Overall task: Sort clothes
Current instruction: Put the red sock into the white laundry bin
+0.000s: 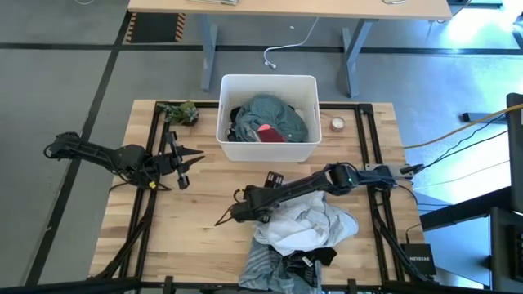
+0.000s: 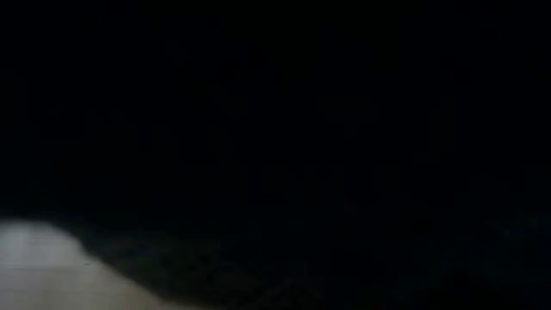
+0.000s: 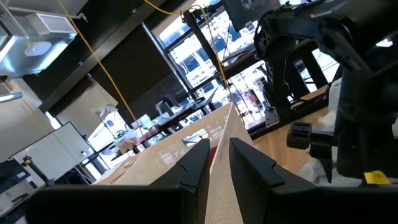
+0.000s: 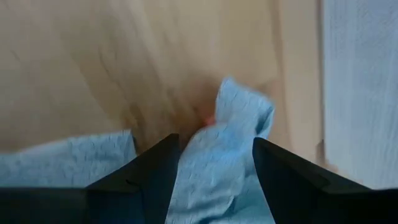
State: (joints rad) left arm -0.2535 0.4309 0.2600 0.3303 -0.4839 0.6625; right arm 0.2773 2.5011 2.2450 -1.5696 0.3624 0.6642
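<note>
Fingers (image 4: pixel 149 171) of the right gripper (image 4: pixel 214 163) spread around pale blue cloth (image 4: pixel 227 143), arm stretched low.

Your low view is almost wholly black, only a pale blurred patch at its lower left, and you cannot tell what blocks it; the clothes pile (image 1: pixel 298 237) at the near edge of the surface (image 1: pixel 196 212) runs off the high picture's bottom; the garments in the white bin (image 1: pixel 268 118) overlap, lower ones hidden; the pale blue cloth (image 4: pixel 217 162) between the right gripper's (image 4: pixel 214 155) jaws is blurred and cut off, so whether it is gripped you cannot tell.
</note>
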